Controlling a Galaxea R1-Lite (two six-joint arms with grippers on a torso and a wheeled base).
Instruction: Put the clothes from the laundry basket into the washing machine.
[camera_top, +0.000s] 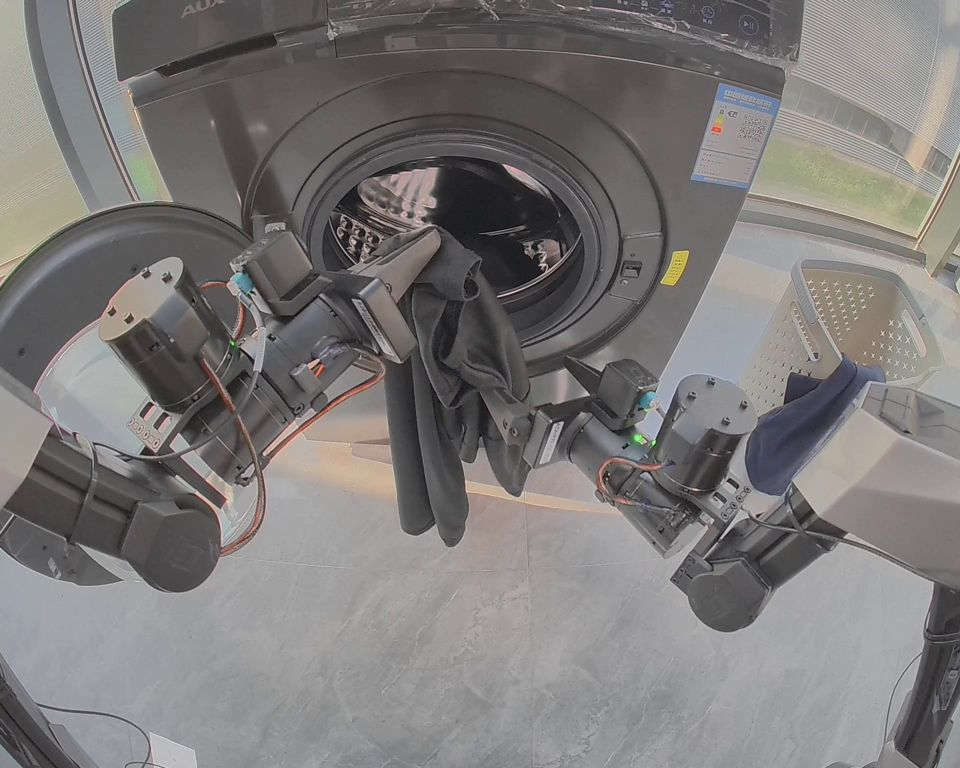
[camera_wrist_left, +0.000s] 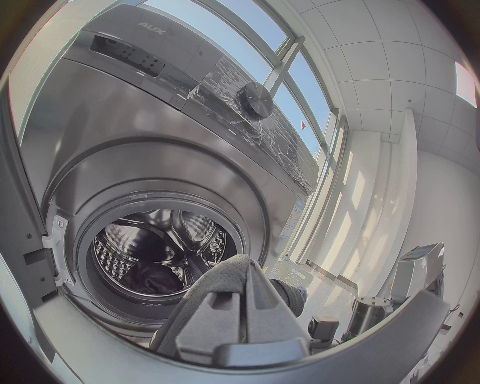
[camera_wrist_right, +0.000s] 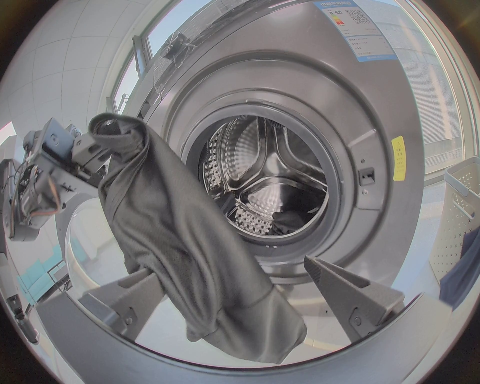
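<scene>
Door (camera_top: 90, 260): swung wide open at the left.
Left gripper (camera_top: 425, 245): clamped tight on the dark garment (camera_top: 455, 390), right at the drum mouth of the washing machine (camera_top: 640, 150).
Dark garment: dangling down in front of the opening — not inside.
Right gripper (camera_wrist_right: 230, 270): fingers spread wide, the garment's lower part hanging between them.
Laundry basket (camera_top: 850, 310): on the floor at the right — a blue cloth (camera_top: 800, 420) draped over its rim.

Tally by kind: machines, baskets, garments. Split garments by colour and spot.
Washing machine: 1
Laundry basket: 1
Garments: 3 (dark grey garment gripped in the left tool; navy garment draped over the basket's edge; dark garment inside the drum)
Total: 5
</scene>
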